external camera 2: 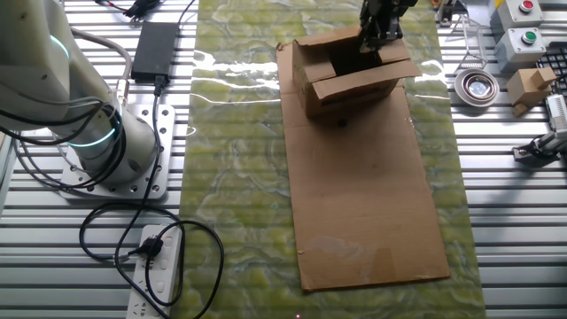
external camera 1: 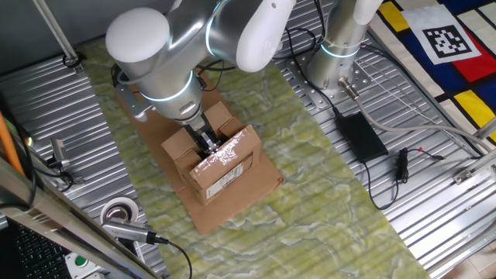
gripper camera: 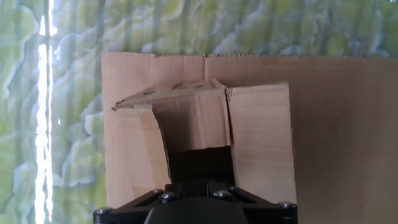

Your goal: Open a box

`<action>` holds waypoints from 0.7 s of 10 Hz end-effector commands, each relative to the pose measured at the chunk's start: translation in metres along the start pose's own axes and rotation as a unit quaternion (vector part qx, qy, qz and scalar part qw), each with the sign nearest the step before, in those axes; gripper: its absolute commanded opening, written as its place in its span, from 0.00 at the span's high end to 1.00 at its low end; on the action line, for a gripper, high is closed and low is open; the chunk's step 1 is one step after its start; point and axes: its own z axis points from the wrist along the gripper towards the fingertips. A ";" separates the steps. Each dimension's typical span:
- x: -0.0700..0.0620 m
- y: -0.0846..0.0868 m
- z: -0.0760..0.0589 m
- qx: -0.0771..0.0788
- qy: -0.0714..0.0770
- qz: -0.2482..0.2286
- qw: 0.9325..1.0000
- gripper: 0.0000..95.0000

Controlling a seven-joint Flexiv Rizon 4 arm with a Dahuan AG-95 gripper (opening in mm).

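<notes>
The box (external camera 1: 226,180) is small, brown cardboard, with a white barcode label on its near side. It stands on a flat cardboard sheet. Its top flaps stand apart, and one flap with shiny tape (external camera 1: 230,149) tilts up. My gripper (external camera 1: 208,144) reaches down into the box's open top, right beside that taped flap. In the other fixed view the box (external camera 2: 350,89) shows a dark open inside, with the gripper (external camera 2: 378,37) at its far edge. The hand view shows the raised flaps (gripper camera: 258,137) and only the black gripper body (gripper camera: 196,205). The fingertips are hidden.
A large flat cardboard sheet (external camera 2: 363,204) lies on the green mat (external camera 2: 239,177). A tape roll (external camera 1: 120,211) and tools sit left of it. A black power adapter (external camera 1: 360,136) with cables lies right. The arm's base (external camera 2: 115,151) and a power strip (external camera 2: 155,266) are nearby.
</notes>
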 end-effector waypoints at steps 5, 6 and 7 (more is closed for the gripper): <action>0.002 0.006 -0.003 -0.017 0.000 0.018 1.000 0.80; 0.002 0.007 -0.003 -0.018 0.000 0.019 1.000 0.80; 0.002 0.009 -0.003 -0.021 0.000 0.021 1.000 0.80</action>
